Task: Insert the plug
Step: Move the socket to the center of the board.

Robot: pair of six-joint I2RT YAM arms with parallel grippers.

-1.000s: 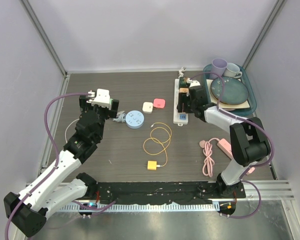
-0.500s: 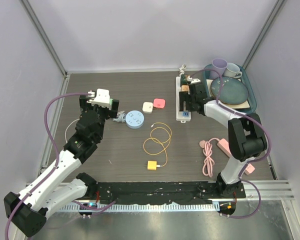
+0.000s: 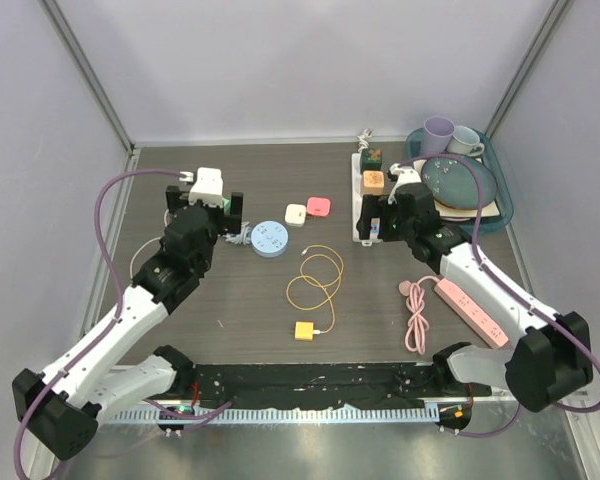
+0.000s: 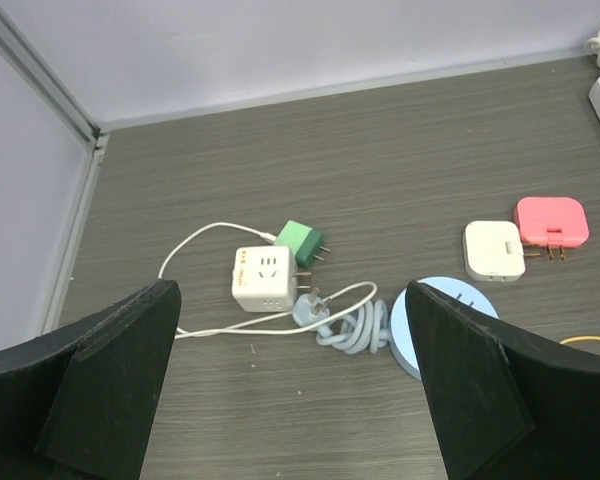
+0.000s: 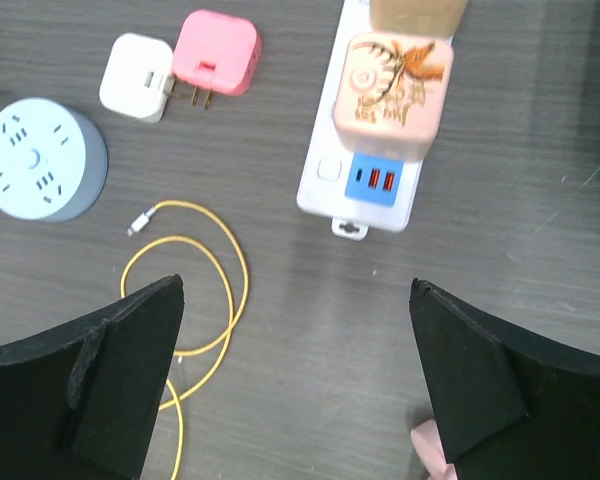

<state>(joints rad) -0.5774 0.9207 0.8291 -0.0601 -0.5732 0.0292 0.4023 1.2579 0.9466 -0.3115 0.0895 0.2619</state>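
Observation:
A white power strip (image 3: 364, 200) lies at the back right, with a dark green plug (image 3: 373, 157) and a peach printed plug (image 3: 373, 181) seated in it. In the right wrist view the peach plug (image 5: 392, 95) sits on the strip (image 5: 328, 170) just above its blue USB ports. My right gripper (image 3: 373, 220) (image 5: 295, 385) is open and empty, just near of the strip's end. My left gripper (image 3: 228, 222) (image 4: 292, 390) is open and empty above a white cube socket (image 4: 264, 279), a green plug (image 4: 302, 240) and a light blue plug (image 4: 310, 308) with a coiled cable.
A round blue socket (image 3: 269, 240), a white plug (image 3: 296, 214) and a pink plug (image 3: 319, 206) lie mid-table. A yellow cable (image 3: 318, 278) runs to a yellow charger (image 3: 305, 330). A pink power strip (image 3: 470, 305) lies front right. A tray of dishes (image 3: 505, 205) stands back right.
My right gripper has drawn back off the white power strip toward the near side, uncovering the peach plug seated in it. My left gripper has shifted slightly right and farther.

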